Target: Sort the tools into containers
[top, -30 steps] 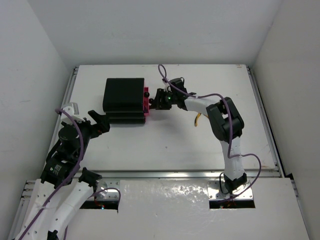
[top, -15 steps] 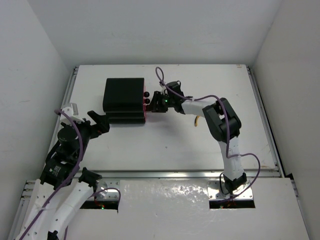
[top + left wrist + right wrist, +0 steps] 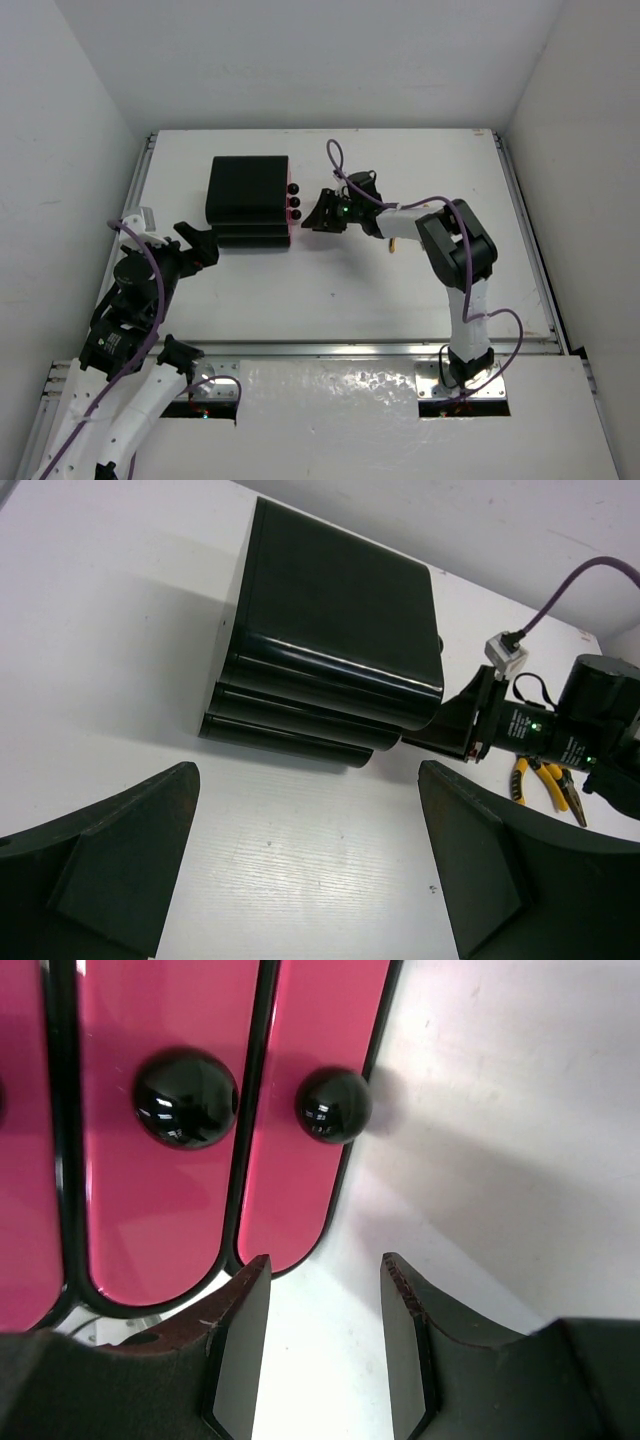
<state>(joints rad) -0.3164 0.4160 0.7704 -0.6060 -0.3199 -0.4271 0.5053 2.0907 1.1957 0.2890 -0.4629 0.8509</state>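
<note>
Drawers (image 3: pixel 150 1210) are all pushed in on my feed. Their fronts are glossy magenta plastic with rounded ends, lined up flush, each carrying a shiny round black knob (image 3: pixel 333 1105). They sit in a smooth black chest (image 3: pixel 248 195) with softly rounded edges, at about 10 o'clock on the matte white table (image 3: pixel 330 290). The knobs face 3 o'clock.

Pliers (image 3: pixel 541 780) with yellow handles lie on the table beyond the right wrist, at 3 o'clock from the chest and well apart from it. I can't make out any other tools.

My right gripper (image 3: pixel 322 1268) points at the drawer fronts from the 3 o'clock side. Its dull black fingers (image 3: pixel 237 1350) are partly spread with only bare table between them. They hold nothing and touch nothing, and stand just clear of the knobs.

My left gripper (image 3: pixel 308 778) hangs near the chest's 7 o'clock corner with its jaws spread wide, empty, looking at the smooth side of the chest.

Compared with a second ago, the right gripper was then hard up against the drawer fronts. Now it has backed off toward 3 o'clock and dropped a little toward 6, so all three knobs show in a row in the overhead view. The left arm and the chest have not shifted.
</note>
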